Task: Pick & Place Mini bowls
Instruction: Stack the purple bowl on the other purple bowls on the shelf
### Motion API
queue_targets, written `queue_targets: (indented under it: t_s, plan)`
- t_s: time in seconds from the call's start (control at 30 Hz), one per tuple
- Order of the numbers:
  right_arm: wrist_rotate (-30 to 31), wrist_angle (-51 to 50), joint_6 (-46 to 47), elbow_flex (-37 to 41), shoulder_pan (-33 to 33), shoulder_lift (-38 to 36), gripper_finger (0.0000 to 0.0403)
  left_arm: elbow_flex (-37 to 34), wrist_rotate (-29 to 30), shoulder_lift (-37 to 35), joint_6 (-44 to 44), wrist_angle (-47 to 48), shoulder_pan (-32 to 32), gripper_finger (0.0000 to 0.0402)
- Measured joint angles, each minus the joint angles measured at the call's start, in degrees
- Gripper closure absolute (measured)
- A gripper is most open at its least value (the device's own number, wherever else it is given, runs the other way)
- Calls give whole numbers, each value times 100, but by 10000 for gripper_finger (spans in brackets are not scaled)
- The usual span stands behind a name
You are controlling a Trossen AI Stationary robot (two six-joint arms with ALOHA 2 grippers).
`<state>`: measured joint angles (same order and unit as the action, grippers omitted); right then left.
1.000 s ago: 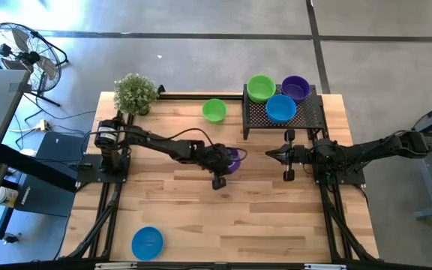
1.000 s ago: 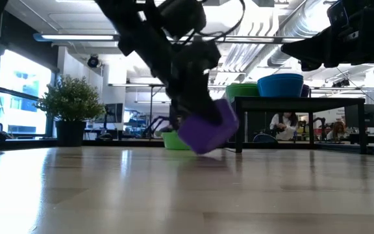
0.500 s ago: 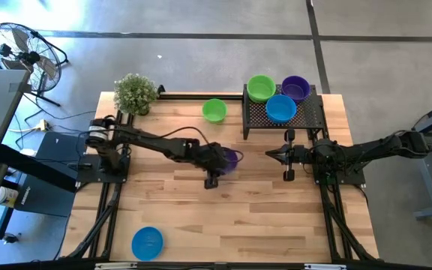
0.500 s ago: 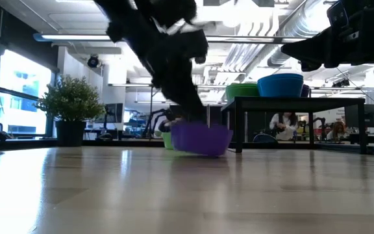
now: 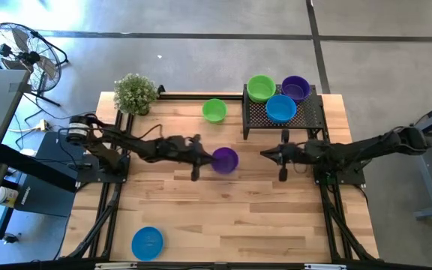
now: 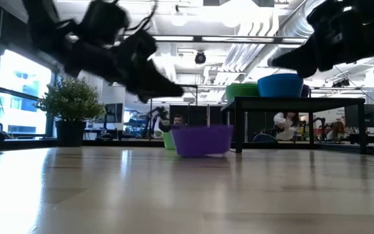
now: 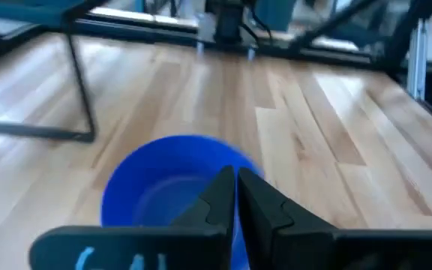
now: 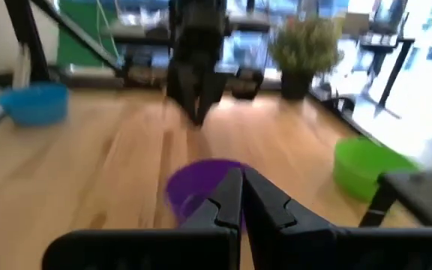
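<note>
The left gripper [image 5: 196,159] has its fingers [image 7: 223,199] pressed together on nothing, hovering above the table [image 5: 261,225] just beside the purple bowl [image 5: 225,160], which stands upright on the wood near the table's middle and touches neither arm. The right gripper [image 5: 265,155] is likewise clenched and empty, its tips aimed at the same bowl from the opposite side, with a wider gap than the left has. The bowl thus lies between the two grippers; being round, it offers no long axis, and the left arm is judged the nearer. The next lift probably falls to whichever arm opens and comes down over the rim. The rack [image 5: 306,120] at the far right holds three bowls: green [image 5: 260,88], purple [image 5: 295,88] and blue [image 5: 280,109]. A green bowl [image 5: 214,110] sits on the wood beside the rack, and a blue bowl [image 5: 147,242] lies well apart near the front left edge. The high view alone shows this spread. The low view shows the middle bowl's base flat on the table. The left wrist view renders that bowl blue, against purple elsewhere. The potted plant [image 5: 135,93] stands at the far left corner.
</note>
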<state>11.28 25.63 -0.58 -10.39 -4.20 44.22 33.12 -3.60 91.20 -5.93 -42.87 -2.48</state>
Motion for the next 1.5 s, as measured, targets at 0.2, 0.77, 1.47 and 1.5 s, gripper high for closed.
queue_targets:
  t_s: [0.2,0.77,1.47,1.5]
  plan:
    - [390,-516,518,-549,-409,1132,376,-974,-216,-1,-226,-1740,-378,400]
    - [188,-2745,-626,-3322,-400,4364,229,-1238,-380,57,-182,-1806,-726,399]
    - [-13,-3671,-2257,-4585,-175,5984,374,-1236,-363,61,-184,-1696,-726,399]
    - [-33,-3672,-2258,-4584,-178,5973,388,-1236,-362,61,-184,-1685,-726,399]
